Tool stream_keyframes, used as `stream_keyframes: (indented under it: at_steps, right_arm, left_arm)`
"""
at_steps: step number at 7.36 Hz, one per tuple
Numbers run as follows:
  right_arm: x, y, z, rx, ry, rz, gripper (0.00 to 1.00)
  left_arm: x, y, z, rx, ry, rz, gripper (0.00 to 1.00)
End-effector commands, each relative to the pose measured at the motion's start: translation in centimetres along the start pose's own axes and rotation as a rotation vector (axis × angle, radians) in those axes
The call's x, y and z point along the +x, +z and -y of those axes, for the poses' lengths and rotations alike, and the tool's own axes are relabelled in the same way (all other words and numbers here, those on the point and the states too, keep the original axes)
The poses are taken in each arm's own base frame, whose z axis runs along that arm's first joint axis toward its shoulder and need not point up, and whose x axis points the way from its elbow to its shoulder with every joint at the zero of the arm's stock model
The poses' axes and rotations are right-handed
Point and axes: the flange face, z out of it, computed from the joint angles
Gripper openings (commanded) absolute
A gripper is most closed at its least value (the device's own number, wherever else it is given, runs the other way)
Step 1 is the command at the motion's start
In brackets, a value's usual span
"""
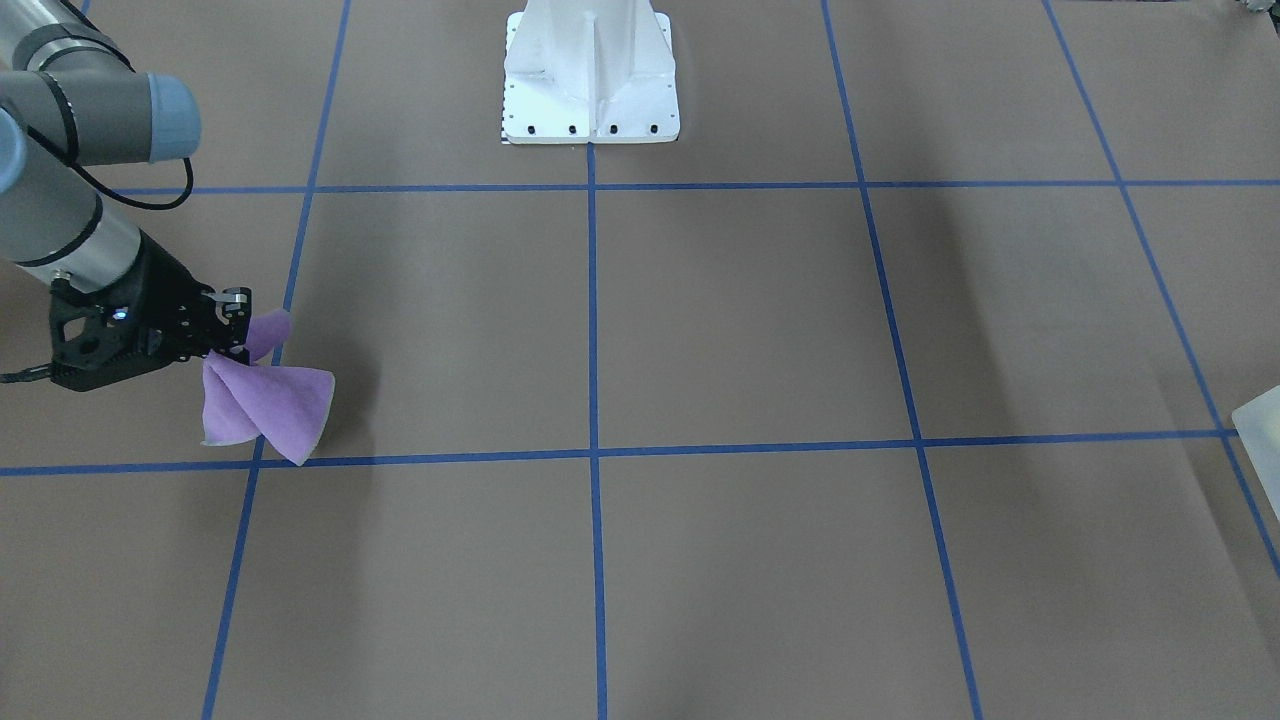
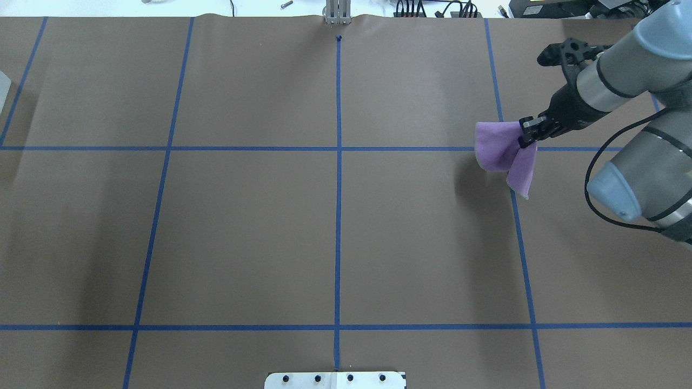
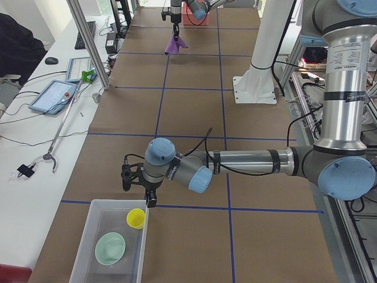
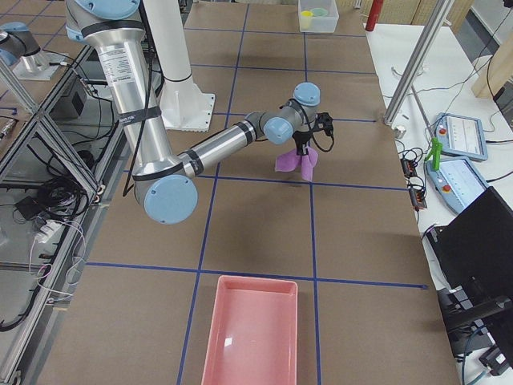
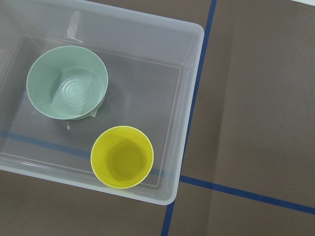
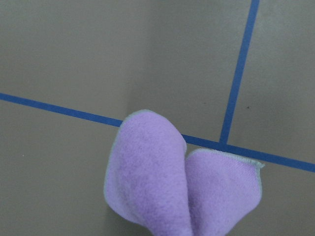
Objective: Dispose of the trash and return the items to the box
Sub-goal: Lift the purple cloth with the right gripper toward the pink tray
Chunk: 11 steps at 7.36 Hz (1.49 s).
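**Halfway: boxing looks finished, disposal not yet**

Nearest the right wrist lens, at 6 o'clock of its view: a soft purple fleece cloth [image 6: 162,177], bunched into two lobes and hanging. Pinched at its top by the right gripper [image 2: 527,135], fingers pressed together on the fabric, out toward 2 o'clock in the overhead view. No telling whether the lowest corner touches the brown paper-covered table [image 2: 243,243].

At the 9 o'clock end of that table, inside the pale translucent plastic box [image 5: 142,93]: the small yellow plastic tumbler cup [image 5: 122,157], upright at 6 o'clock of the box in the left wrist view, and the wider pale teal round bowl [image 5: 67,82], mouth up at 10 o'clock, apart from the cup. Reads as the return-to-box half done.

Just beside the box wall by the cup: the left gripper [image 3: 139,187]. Spread or closed, cannot tell from the side view alone.

Left to do, by judgement: carrying the cloth to the long pink plastic tray [image 4: 248,337], at 6 o'clock of the right-side view and well apart from the cloth. Probably the trash bin, so releasing there.
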Motion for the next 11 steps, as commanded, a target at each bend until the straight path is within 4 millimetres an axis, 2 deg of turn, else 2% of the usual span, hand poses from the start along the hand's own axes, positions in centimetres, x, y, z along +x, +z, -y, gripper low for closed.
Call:
stream_keyframes:
  at_steps: [1,2,3,5,6,7,8,9,10,11]
  right_arm:
    - [5.3,-5.7,-0.5,0.030,0.123,-0.020,0.00]
    - [8.8,-9.1,-1.4,0.063,0.203,-0.049,0.00]
    - [13.6,-13.0,-3.3,0.111,0.287,-0.078,0.00]
    - [24.2,-19.4,-10.9,0.199,0.406,-0.137,0.00]
    - [29.7,-20.1,-14.9,0.186,0.359,-0.176,0.00]
    - [34.8,-20.0,-17.9,0.165,0.322,-0.200,0.00]
    - [40.1,-19.9,-20.2,0.145,0.289,-0.213,0.00]
    - [44.6,-18.6,-22.1,0.105,0.265,-0.211,0.00]
    - [47.5,-16.4,-23.7,0.057,0.274,-0.185,0.00]
    - [49.1,-14.9,-24.8,0.026,0.299,-0.174,0.00]
  left_arm:
    - [0.2,-0.1,0.0,0.002,0.003,-0.003,0.99]
    - [0.5,-0.2,-0.1,-0.014,0.004,-0.031,0.99]
    - [0.7,-0.3,-0.3,-0.023,0.005,-0.045,0.99]
    - [1.0,-0.5,-0.2,-0.018,0.011,-0.049,0.99]
    - [1.1,-0.6,-0.2,-0.017,0.012,-0.049,0.99]
    - [1.0,-0.5,-0.2,-0.017,0.011,-0.047,0.99]
    - [1.1,-0.5,-0.1,-0.016,0.010,-0.048,0.99]
    - [1.1,-0.5,-0.1,-0.016,0.009,-0.048,0.99]
    - [1.1,-0.5,-0.1,-0.016,0.010,-0.048,0.99]
    - [1.2,-0.6,0.0,-0.014,0.012,-0.049,0.99]
